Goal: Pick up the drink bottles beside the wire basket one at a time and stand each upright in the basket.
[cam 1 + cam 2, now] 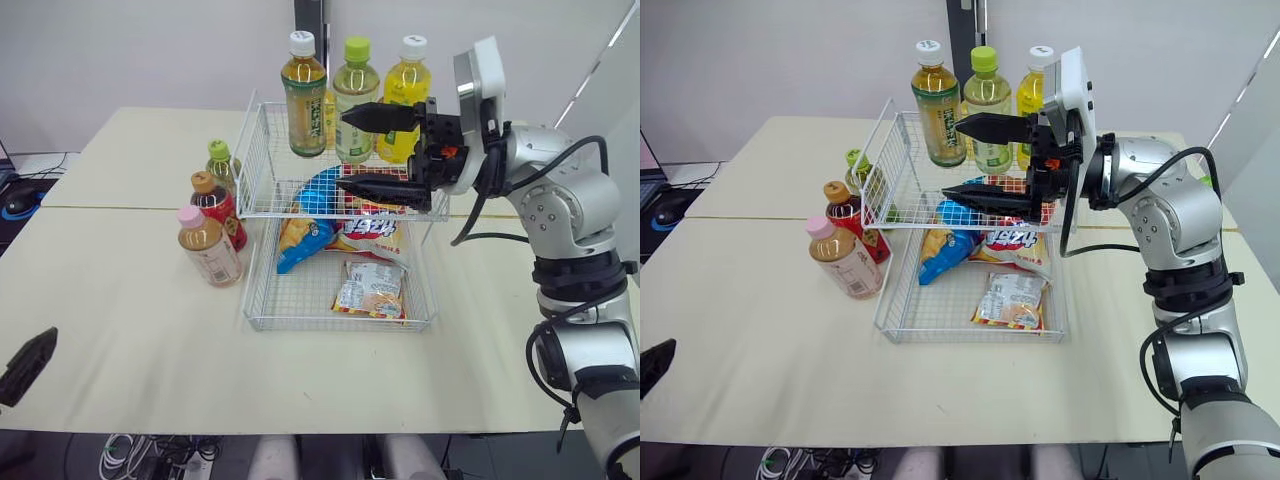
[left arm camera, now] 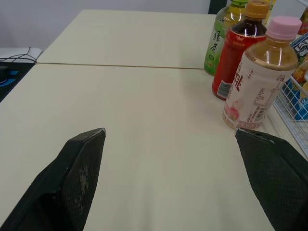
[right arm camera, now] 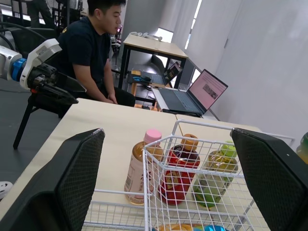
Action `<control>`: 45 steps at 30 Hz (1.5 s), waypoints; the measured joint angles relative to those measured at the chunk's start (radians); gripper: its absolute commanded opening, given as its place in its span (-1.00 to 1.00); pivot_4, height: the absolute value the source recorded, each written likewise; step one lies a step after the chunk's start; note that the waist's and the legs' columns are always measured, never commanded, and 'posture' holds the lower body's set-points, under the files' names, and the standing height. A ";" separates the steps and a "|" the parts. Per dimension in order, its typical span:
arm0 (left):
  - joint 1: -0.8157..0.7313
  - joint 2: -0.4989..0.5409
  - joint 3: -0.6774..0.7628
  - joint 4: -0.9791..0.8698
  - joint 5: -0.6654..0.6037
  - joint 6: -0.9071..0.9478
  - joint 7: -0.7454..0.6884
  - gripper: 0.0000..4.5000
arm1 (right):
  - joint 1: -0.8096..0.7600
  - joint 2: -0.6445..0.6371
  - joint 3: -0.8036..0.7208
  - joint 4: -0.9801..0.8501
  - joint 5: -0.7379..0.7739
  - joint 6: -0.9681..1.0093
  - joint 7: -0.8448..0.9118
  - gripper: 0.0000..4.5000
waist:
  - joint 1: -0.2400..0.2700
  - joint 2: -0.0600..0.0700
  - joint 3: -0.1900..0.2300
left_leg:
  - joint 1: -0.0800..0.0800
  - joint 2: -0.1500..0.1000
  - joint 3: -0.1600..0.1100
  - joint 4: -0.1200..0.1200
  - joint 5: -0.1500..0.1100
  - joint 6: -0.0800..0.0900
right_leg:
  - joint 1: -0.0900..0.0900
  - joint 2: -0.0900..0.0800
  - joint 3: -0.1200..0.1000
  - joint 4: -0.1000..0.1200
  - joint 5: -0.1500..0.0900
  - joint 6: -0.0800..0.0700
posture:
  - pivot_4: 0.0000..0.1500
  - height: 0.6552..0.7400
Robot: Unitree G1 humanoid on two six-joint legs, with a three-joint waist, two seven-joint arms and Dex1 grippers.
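Drink bottles stand clustered on the surface (image 1: 130, 320), just beside the left wall of the wire basket (image 1: 330, 325): a pink-capped bottle (image 1: 208, 245) nearest, a red-labelled bottle (image 1: 216, 207) behind it, a green bottle (image 1: 222, 163) furthest. Bare surface spreads to their left. The left claw (image 2: 168, 132) hovers near the front edge, spread wide and empty. The right claw (image 1: 343, 150), also wide and empty, hangs over the basket's raised tier in front of three upright bottles (image 1: 303, 95).

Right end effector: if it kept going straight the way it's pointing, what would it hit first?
Likely the wire basket's side wall: the open right end effector points across the basket toward it. The pink-capped bottle stands just beyond that wall.
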 measured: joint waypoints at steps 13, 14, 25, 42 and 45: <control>-0.094 0.125 -0.224 -0.055 -0.165 -0.028 0.209 0.99 | 0.001 -0.016 -0.006 -0.029 -0.001 0.013 -0.011 1.00 | -0.003 0.000 0.000 | 0.000 0.000 0.001 -0.001 0.000 0.000 | -0.001 0.002 0.000 0.000 0.000 0.000 | 1.00 1.00; -0.112 0.135 -0.246 -0.055 -0.169 -0.030 0.224 0.99 | 0.001 -0.019 -0.007 -0.034 -0.001 0.016 -0.013 1.00 | -0.003 0.000 0.000 | 0.000 0.000 0.001 -0.001 0.000 0.000 | -0.001 0.002 0.000 0.000 0.000 0.000 | 1.00 1.00; -0.384 0.184 -0.618 0.057 -0.059 -0.122 0.355 0.99 | 0.032 -0.045 -0.021 -0.119 0.005 0.072 -0.078 1.00 | -0.006 0.001 0.000 | 0.000 0.000 0.003 -0.001 0.000 0.000 | -0.002 0.003 0.000 0.000 0.000 0.000 | 1.00 1.00; -0.544 0.155 -0.838 0.257 0.116 -0.298 0.377 0.99 | 0.062 -0.076 -0.050 -0.202 0.033 0.137 -0.141 1.00 | -0.003 0.001 0.000 | -0.001 0.000 0.003 -0.001 0.000 0.000 | -0.002 0.003 0.000 0.000 0.000 0.001 | 1.00 1.00; -0.566 0.151 -0.860 0.285 0.127 -0.314 0.375 0.99 | 0.065 -0.081 -0.050 -0.210 0.039 0.138 -0.149 1.00 | -0.003 0.001 0.000 | -0.001 -0.001 0.003 -0.001 0.000 0.000 | -0.002 0.003 0.000 0.000 0.000 0.001 | 1.00 1.00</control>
